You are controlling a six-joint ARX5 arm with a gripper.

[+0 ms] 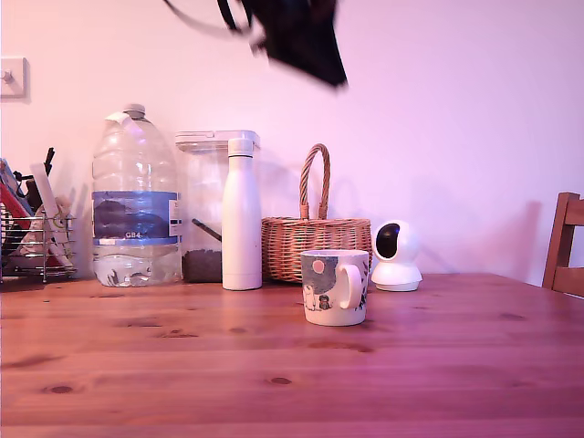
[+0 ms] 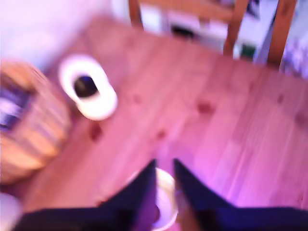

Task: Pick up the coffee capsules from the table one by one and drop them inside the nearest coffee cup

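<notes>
The coffee cup (image 1: 335, 287), a short white mug with a pink circle and grey-blue figures, stands on the table (image 1: 274, 365) right of centre in the exterior view. My gripper (image 1: 301, 41) is a dark blur high above it at the frame's top edge. In the blurred wrist view the two dark fingers (image 2: 139, 192) stand close together with a narrow gap, and the cup's pale rim (image 2: 166, 195) shows straight below them. Nothing clearly sits between the fingertips (image 2: 164, 164). No coffee capsules show on the table in either view.
Along the back wall stand a wire rack (image 1: 32, 242), a large water bottle (image 1: 135, 196), a clear canister (image 1: 205, 210), a tall white bottle (image 1: 242, 214), a wicker basket (image 1: 313, 242) and a small white camera (image 1: 396, 255). A wooden chair (image 1: 566, 242) is at the exterior view's right.
</notes>
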